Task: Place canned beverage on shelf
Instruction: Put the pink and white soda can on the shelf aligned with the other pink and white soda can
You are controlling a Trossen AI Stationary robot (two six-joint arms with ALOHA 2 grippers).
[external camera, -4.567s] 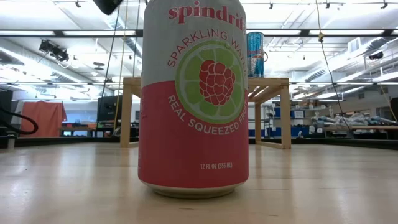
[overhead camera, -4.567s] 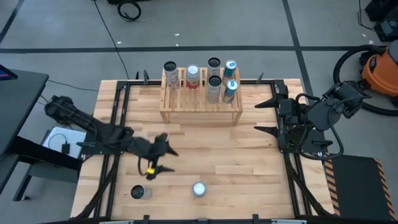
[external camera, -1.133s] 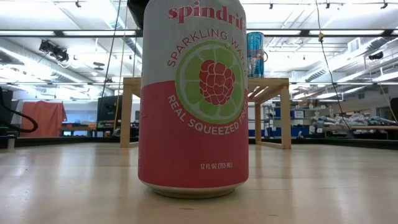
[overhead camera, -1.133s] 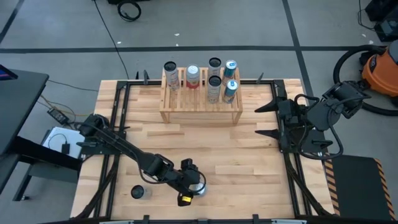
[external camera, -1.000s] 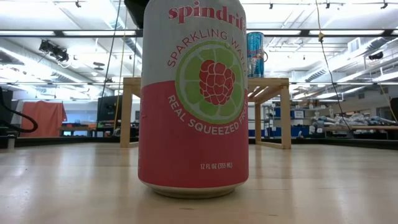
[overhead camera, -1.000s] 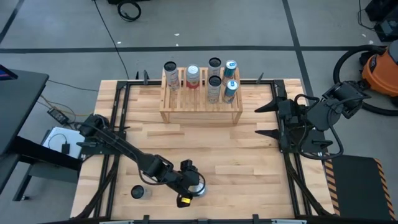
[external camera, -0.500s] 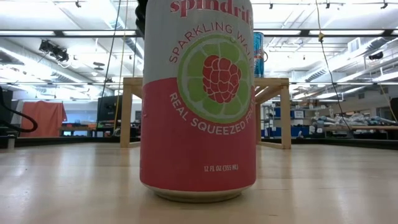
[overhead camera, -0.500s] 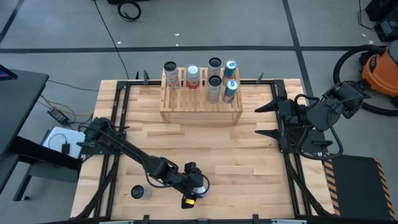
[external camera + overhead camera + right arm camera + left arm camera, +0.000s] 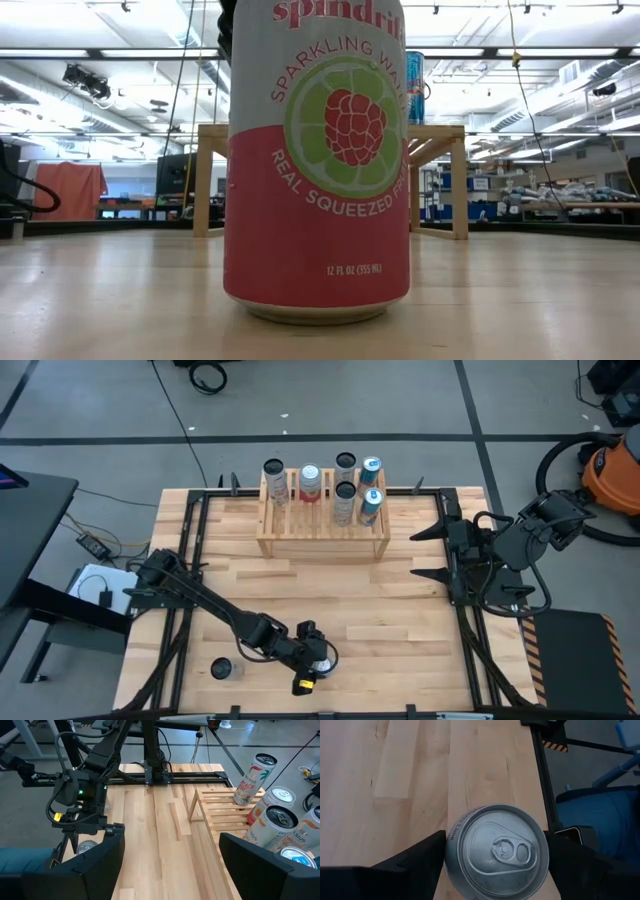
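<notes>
A pink and white canned beverage (image 9: 318,160) stands upright on the wooden table near its front edge (image 9: 320,662). My left gripper (image 9: 312,663) has come down on it slanting from the table's left. It is open, with one finger on each side of the can's top (image 9: 496,851). The pale wooden shelf (image 9: 322,525) stands at the table's far edge with several cans on it. My right gripper (image 9: 428,548) waits open, raised at the table's right side, and holds nothing (image 9: 170,840). My left gripper has one finger (image 9: 420,857) on each side of the can's upper wall, slanting down from the table's left. The can's rim (image 9: 451,845) hides both places, so I cannot tell whether the fingers touch it. The can stands upright on its base.
Another can (image 9: 222,669) stands at the table's front left corner. Black frame rails (image 9: 190,550) run along the table's left and right sides. Bare wood lies between the front can and the shelf (image 9: 220,810).
My left gripper has sunk lower around the can and gone slightly toward the table's right and near edges. The can has slid a little toward the near edge and stays upright.
</notes>
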